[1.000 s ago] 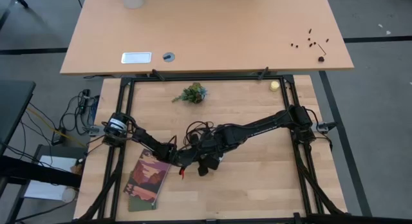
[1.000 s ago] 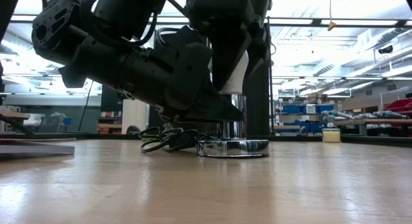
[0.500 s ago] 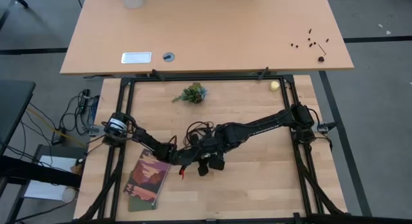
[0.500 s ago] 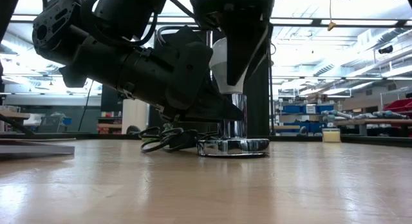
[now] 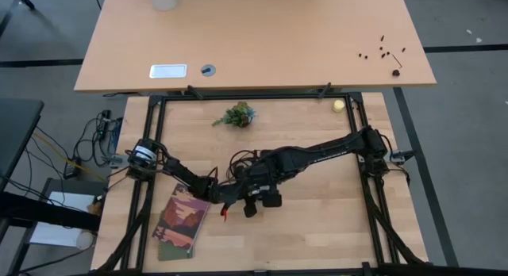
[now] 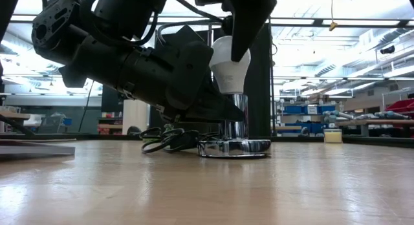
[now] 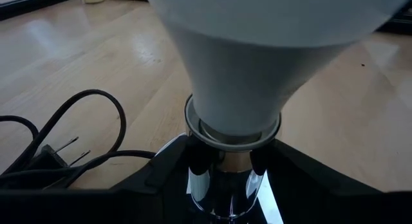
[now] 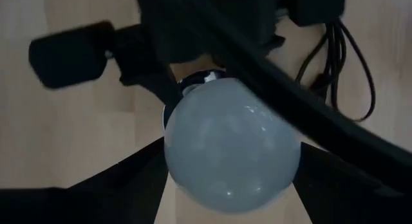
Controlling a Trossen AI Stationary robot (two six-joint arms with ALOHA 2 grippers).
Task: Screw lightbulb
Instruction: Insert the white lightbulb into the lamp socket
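Pale wooden table (image 6: 272,186), warehouse shelving behind at right. Mid-frame, lightbulb (image 6: 228,64) upright in chrome socket (image 6: 233,146) — right gripper (image 6: 240,41) fingers closed around its top, left gripper (image 7: 225,163) clamped on socket neck.

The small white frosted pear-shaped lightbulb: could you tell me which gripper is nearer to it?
Right. The right gripper is at the lightbulb from above; the left gripper clamps the silvery socket post just below it.

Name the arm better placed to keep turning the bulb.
Right. Its end effector sits over the bulb, fingers on its dome. The left end effector is low, clamped on the socket, steadying it.
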